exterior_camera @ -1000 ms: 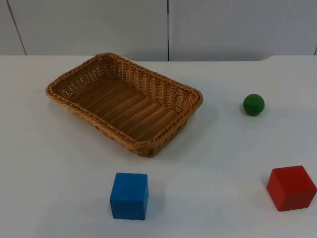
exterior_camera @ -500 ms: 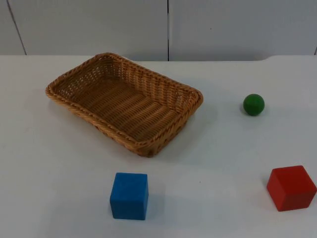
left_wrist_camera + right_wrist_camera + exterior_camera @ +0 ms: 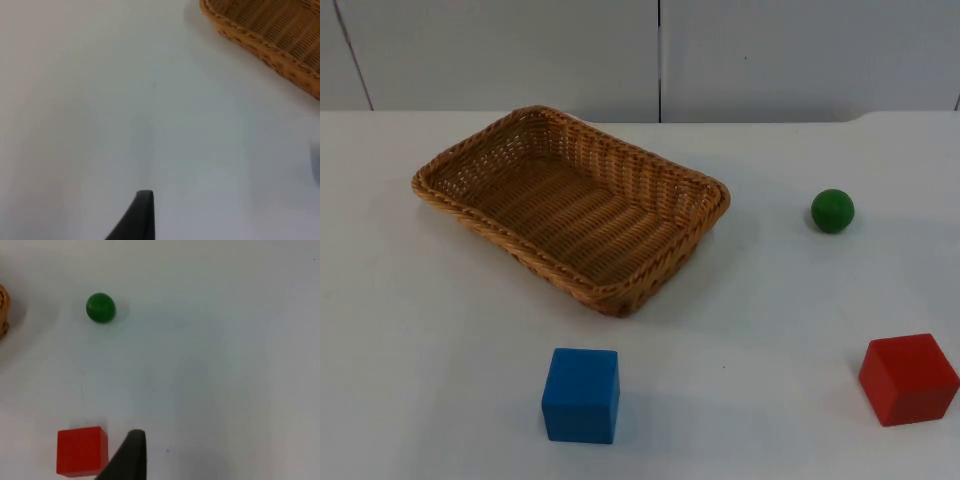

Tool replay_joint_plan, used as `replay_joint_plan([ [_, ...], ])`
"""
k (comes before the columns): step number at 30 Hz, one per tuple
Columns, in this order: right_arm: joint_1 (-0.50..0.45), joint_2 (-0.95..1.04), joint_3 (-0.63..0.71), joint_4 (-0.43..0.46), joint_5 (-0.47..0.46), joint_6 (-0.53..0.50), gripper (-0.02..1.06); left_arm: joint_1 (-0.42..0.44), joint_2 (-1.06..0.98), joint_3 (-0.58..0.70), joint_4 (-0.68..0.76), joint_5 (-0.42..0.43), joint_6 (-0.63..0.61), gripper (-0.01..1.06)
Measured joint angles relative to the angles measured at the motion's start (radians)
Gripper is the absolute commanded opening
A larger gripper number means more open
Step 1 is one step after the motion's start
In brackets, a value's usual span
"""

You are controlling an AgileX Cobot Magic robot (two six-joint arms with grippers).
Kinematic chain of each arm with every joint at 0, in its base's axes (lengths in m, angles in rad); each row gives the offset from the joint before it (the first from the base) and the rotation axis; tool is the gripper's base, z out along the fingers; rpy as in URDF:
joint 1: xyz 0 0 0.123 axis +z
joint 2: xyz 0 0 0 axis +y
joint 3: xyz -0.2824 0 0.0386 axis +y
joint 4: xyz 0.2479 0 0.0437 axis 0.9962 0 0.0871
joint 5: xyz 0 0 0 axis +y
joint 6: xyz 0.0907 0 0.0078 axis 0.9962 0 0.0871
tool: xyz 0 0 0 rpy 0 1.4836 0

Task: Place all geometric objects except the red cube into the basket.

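On the white table (image 3: 410,330), the wicker basket (image 3: 570,205) lies empty, set at an angle, with the blue cube (image 3: 581,394) in front of it, the green ball (image 3: 832,211) well apart on the right-arm side, and the red cube (image 3: 908,379) nearer the front edge on that same side. None of the pieces is yet in the basket, so the step in hand is judged to be the first approach. The left gripper (image 3: 141,216) hangs above bare table near the basket's rim (image 3: 260,45); the right gripper (image 3: 131,456) hangs high above the table, with the green ball (image 3: 100,307) further ahead. Whether either gripper's fingers are spread or closed cannot be determined. For a clean pick, centre the jaws over the ball, since it may roll if nudged, and avoid the red cube. No brands, labels or writing are legible.
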State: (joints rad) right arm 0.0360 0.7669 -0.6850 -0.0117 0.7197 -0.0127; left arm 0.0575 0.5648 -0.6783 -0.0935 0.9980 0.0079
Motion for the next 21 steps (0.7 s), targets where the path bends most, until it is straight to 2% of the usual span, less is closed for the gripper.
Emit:
replay_joint_plan([
  [4,0.0,0.009,-0.002,0.0,-0.011,0.0,1.05,0.0,0.029,-0.002,-0.038,-0.02,0.021,1.05],
  [8,0.0,0.01,-0.001,0.004,-0.012,0.0,1.05,0.0,0.116,-0.002,-0.171,-0.022,0.11,1.05],
  [15,0.0,0.01,-0.001,0.004,-0.025,0.0,1.05,-0.01,0.313,-0.002,-0.307,-0.024,0.247,1.05],
  [18,0.0,0.01,-0.001,0.006,-0.035,0.0,1.05,-0.083,0.452,-0.002,-0.32,-0.048,0.264,1.05],
  [20,0.0,0.01,-0.001,0.012,-0.038,0.0,1.05,-0.164,0.542,-0.004,-0.313,-0.082,0.243,1.05],
  [21,0.0,0.01,-0.001,0.012,-0.038,0.0,1.05,-0.164,0.542,-0.004,-0.313,-0.082,0.243,1.05],
])
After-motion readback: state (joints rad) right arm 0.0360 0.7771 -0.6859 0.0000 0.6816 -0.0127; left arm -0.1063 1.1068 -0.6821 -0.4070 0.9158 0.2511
